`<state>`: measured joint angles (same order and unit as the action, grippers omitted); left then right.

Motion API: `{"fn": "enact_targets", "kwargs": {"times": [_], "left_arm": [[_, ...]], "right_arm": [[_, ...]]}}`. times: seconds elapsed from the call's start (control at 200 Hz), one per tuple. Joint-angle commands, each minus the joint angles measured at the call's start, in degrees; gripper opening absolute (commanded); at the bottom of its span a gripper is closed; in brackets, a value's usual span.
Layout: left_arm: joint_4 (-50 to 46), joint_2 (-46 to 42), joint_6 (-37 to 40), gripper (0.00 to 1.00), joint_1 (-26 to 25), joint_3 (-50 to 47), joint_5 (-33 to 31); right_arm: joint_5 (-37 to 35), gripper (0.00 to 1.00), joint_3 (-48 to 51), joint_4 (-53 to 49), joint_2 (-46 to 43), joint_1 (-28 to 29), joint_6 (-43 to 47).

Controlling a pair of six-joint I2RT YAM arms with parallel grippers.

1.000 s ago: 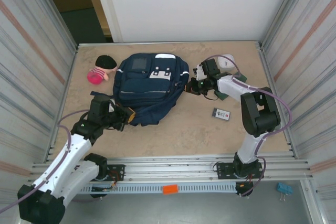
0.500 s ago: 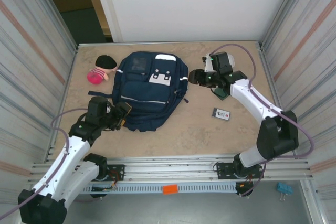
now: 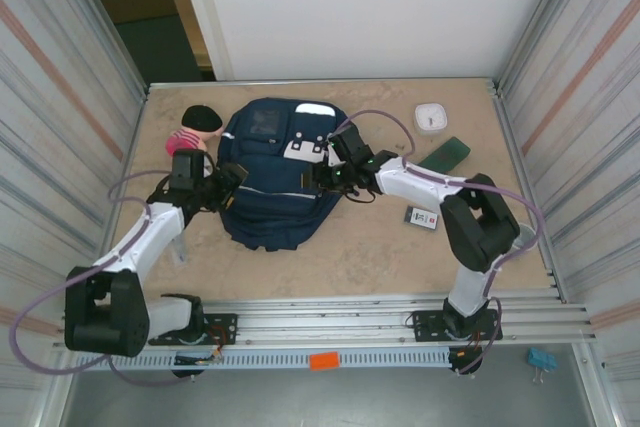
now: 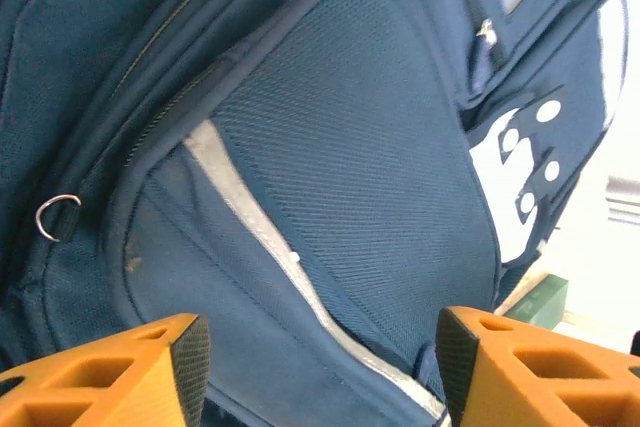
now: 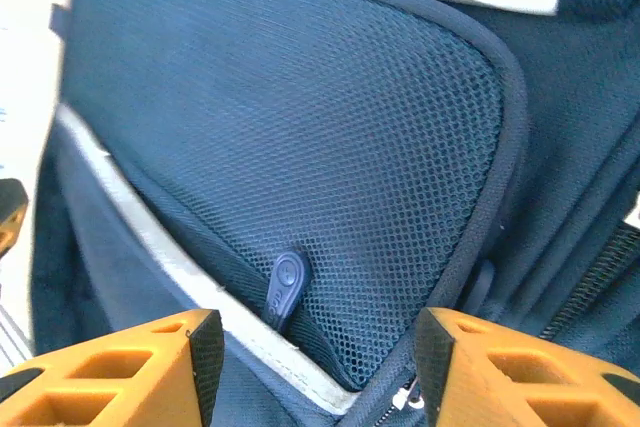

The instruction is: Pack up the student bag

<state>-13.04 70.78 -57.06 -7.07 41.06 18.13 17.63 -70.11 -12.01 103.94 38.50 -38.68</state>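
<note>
Since the earlier frame the right arm has moved a little left, in over the bag's right flank, and the left arm has come up along its left flank. The large navy-blue fabric student bag (image 3: 270, 187) lies flat, front pocket up, on the tan tabletop (image 3: 340, 257).

The left gripper (image 3: 225, 179) sits at the bag's left edge. In its wrist view the orange fingers (image 4: 110, 367) stand wide apart, holding nothing, and frame the bag's pocket panel, grey reflective stripe (image 4: 250, 217) and small metal ring (image 4: 57, 215).

The right gripper (image 3: 325, 175) sits at the bag's right edge, below the white patch (image 3: 308, 144). Its orange fingers (image 5: 110, 367) are likewise spread wide and empty, facing a mesh pocket with a dark zipper pull (image 5: 285, 282).

- **Left of the bag:** a pink plush toy with a black cap (image 3: 190, 132), just beside its top corner.
- **Right of the bag:** a white square container (image 3: 430, 117), a dark green flat box (image 3: 445, 155) and a small grey card (image 3: 422, 217), all well apart from it.
- **Open room:** bare tabletop on the bag's near side.
- **Limits:** ribbed metal walls (image 3: 60, 127) on both sides of the table.
</note>
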Motion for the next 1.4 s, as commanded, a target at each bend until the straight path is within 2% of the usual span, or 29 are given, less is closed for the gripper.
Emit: {"fn": "enact_targets", "kwargs": {"times": [0.0,0.175,0.421,0.536,0.682,0.772,0.917,1.032,1.138,1.233,1.303,1.393], "left_arm": [[2.15,0.42,1.49,0.63,-0.11,-3.74,2.60],[4.72,-3.62,-4.13,0.63,-5.73,-13.36,0.19],[-1.36,-13.82,-10.65,0.63,-13.74,-19.52,-4.68],[-6.03,-19.05,-9.41,0.63,-14.37,-18.06,-7.55],[-9.42,-22.36,-2.70,0.63,-14.37,-12.13,-12.72],[-7.18,-22.24,6.45,0.62,-14.29,-8.43,-14.32],[-4.01,-18.93,29.64,0.62,-14.29,-1.34,-13.87],[-1.70,-14.06,48.65,0.62,-14.29,3.05,-6.21],[-1.64,-8.63,66.62,0.61,-14.45,6.09,7.33],[-5.12,-3.69,81.19,0.62,-15.49,8.83,15.49],[-9.35,-0.16,92.45,0.63,-17.67,10.53,17.52],[-12.18,3.74,102.52,0.67,-21.75,11.43,13.25]], "right_arm": [[-0.68,0.54,-0.20,0.58,2.70,-0.69,-1.95],[-1.81,0.54,7.76,1.99,0.31,0.61,-3.85],[-5.14,0.55,15.01,1.62,-6.80,2.45,-5.38],[-6.14,0.55,14.42,0.53,-10.03,2.78,-4.38],[-8.66,0.55,12.42,-1.39,-15.52,2.76,-2.58],[-10.13,0.56,10.78,-2.46,-19.45,2.74,-0.88],[-12.15,0.57,9.13,-3.94,-25.20,2.47,2.26],[-14.52,0.57,10.95,-2.79,-29.74,2.23,4.03],[-14.62,0.58,14.10,-0.58,-33.23,0.87,3.86],[-15.00,0.58,15.98,-0.42,-35.43,0.25,3.28],[-15.87,0.58,16.97,-0.88,-36.57,0.13,3.04],[-16.39,0.58,18.03,-1.33,-37.50,0.02,2.71]]}}
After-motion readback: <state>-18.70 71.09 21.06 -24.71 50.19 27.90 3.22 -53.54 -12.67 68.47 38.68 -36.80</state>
